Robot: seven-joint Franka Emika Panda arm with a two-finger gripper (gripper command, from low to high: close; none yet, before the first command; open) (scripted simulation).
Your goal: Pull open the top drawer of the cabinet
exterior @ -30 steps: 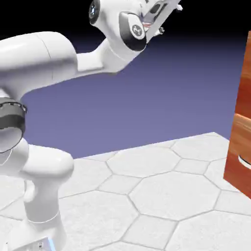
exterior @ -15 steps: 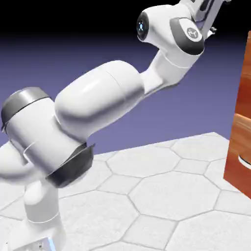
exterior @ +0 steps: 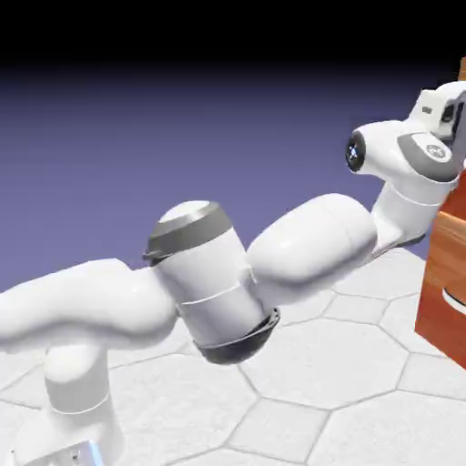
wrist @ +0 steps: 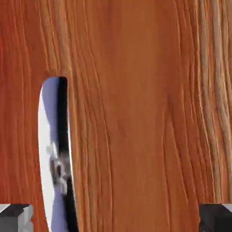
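Observation:
Glossy reddish-brown wood grain of the top drawer fills the hand view. Its silver bar handle runs up the picture left of the middle. My gripper is open. One grey fingertip shows at the bottom left and the other at the bottom right, with the handle between them, close to the left one and apart from both. In the exterior view the cabinet stands at the right edge and my white hand reaches its upper front, the fingers cut off by the picture's edge.
Lower on the cabinet a drawer front sits closed, with a pale curved handle. The white arm stretches low from the lower left across the hexagon-tiled table.
The arm has swung down and to the right, from high above the table to the cabinet's upper front. The jaws have stayed wide apart.

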